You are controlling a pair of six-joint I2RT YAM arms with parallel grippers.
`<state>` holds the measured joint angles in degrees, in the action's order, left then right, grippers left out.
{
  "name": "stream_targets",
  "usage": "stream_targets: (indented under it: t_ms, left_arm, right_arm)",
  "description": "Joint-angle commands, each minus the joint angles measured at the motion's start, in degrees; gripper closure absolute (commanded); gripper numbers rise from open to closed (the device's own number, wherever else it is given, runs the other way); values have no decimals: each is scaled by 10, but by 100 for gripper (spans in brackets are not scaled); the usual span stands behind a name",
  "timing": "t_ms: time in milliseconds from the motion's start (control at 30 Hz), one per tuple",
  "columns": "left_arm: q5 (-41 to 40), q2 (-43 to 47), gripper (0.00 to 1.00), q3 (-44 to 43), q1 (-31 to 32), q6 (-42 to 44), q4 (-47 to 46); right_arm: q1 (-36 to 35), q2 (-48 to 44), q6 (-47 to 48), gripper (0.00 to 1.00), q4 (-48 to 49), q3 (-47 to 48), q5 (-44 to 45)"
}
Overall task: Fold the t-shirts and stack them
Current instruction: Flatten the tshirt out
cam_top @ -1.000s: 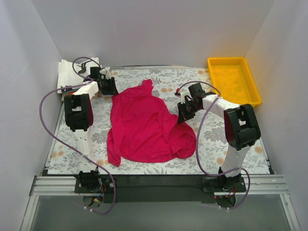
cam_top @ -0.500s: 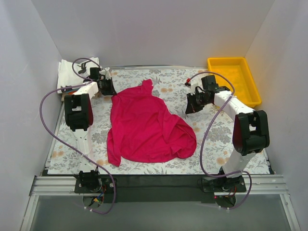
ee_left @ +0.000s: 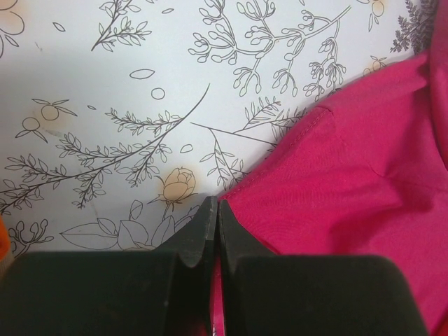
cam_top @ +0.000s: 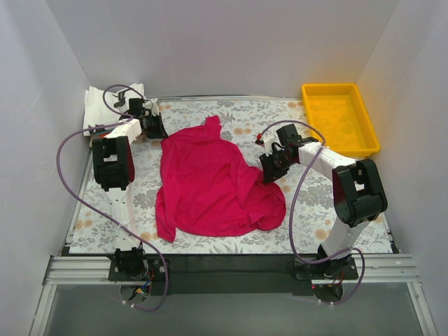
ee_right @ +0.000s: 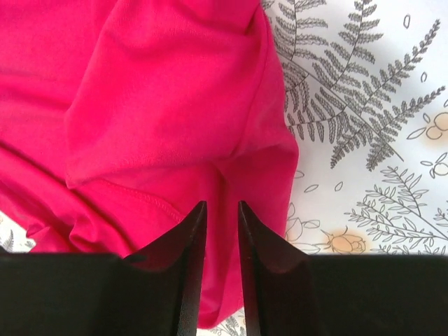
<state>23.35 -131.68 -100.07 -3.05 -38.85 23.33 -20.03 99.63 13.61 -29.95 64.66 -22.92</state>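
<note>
The magenta-red t-shirt lies crumpled and partly spread on the floral table cover. My left gripper is at the shirt's back left corner. In the left wrist view its jaws are shut, with a sliver of the shirt's edge pinched between them. My right gripper is at the shirt's right edge. In the right wrist view it is open by a narrow gap just over a bunched fold of the shirt. A folded white shirt lies at the back left.
A yellow plastic tray stands at the back right corner. White walls close in the left, back and right sides. A bit of orange shows at the left edge of the left wrist view. The floral cover is bare right of the shirt.
My right gripper swung away toward the back right and has come back down to the shirt's right edge. My left gripper has stayed at the back left corner.
</note>
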Motion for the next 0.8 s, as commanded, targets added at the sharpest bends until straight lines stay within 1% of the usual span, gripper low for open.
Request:
stream_targets:
  t_ms: [0,100,267,333,367,433,600,667,733,767]
  left_arm:
    - [-6,10,100,1,-5,-1,23]
    - [-5,10,100,1,-5,-1,23]
    - [-8,11,100,1,-5,4,25]
    - [-8,11,100,0,-5,4,26]
    - [-8,11,100,0,-5,4,26]
    - [-5,10,100,2,-5,1,25]
    - [-2,5,100,2,-5,-3,25]
    - [-5,4,100,1,-5,-3,25]
    - [-6,3,100,2,-5,-3,24]
    - [-8,4,100,3,-5,-3,26]
  right_arm:
    - [-11,6,-10,73,39,6,25]
    - [-18,4,-14,75,39,4,20]
    - [-26,-41,-15,77,17,-20,12]
    - [-33,-60,-12,75,10,-31,23]
    - [-34,-61,-11,70,8,-38,27]
    - [-37,-57,-10,66,6,-45,44]
    - [-38,-34,-11,65,15,-42,48]
    - [-40,-22,-11,66,25,-38,51]
    - [-41,-7,-14,68,30,-31,55]
    - [-41,-3,-14,75,32,-27,57]
